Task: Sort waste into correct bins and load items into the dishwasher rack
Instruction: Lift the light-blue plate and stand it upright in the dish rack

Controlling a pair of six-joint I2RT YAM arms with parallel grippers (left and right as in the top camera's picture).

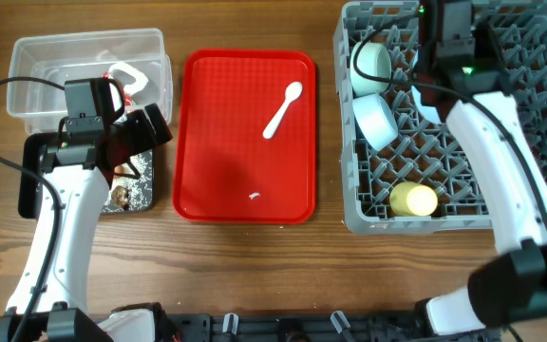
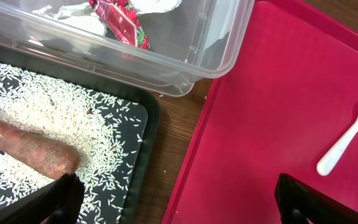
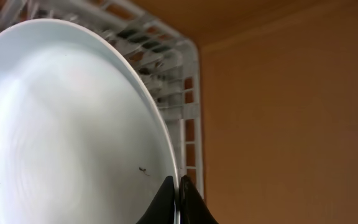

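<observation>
Right tool (image 3: 178, 200) pinched on rim of pale blue plate (image 3: 61, 137); rack (image 3: 188, 93) grid seen just behind plate. Left tool (image 2: 179, 202) spread wide, hung over strip of wooden worktop (image 2: 166, 155) between black tray (image 2: 138, 155) and red tray (image 2: 260, 124). White spoon (image 2: 347, 140) laid diagonally on red tray, open room all round. Clear tub (image 2: 222, 43) set just beside black tray.
</observation>
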